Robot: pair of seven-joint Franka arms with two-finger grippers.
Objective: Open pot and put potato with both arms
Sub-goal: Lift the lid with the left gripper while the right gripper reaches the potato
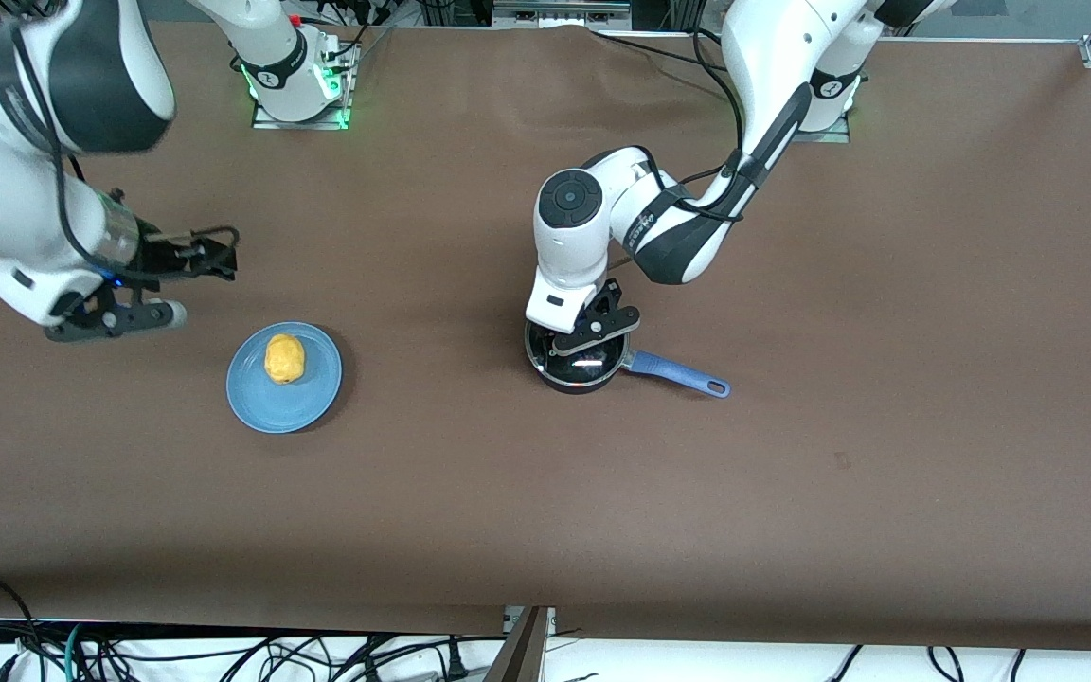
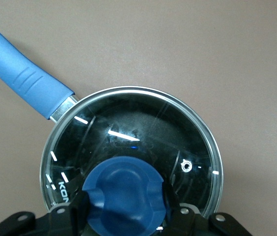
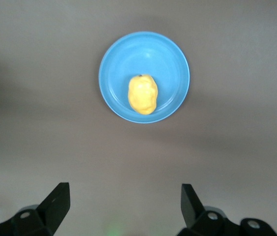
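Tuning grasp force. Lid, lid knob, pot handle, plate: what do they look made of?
Lid: clear glass with a metal rim; the dark pot shows through it and it throws sharp glints.
Lid knob: matte blue, probably plastic or silicone.
Pot handle: matte blue with moulded ridges, likely a soft grip; metal ferrule at the pot.
Plate: light blue, smooth, faint sheen; plastic or glazed ceramic, can't tell.

Black pot (image 1: 576,365), blue handle (image 1: 678,374), clear glass lid (image 2: 131,152) with blue knob (image 2: 124,199). Yellow-orange potato (image 1: 284,358) on light-blue plate (image 1: 257,403). Plain brown surface (image 1: 545,493). White arms (image 1: 602,218), black grippers.
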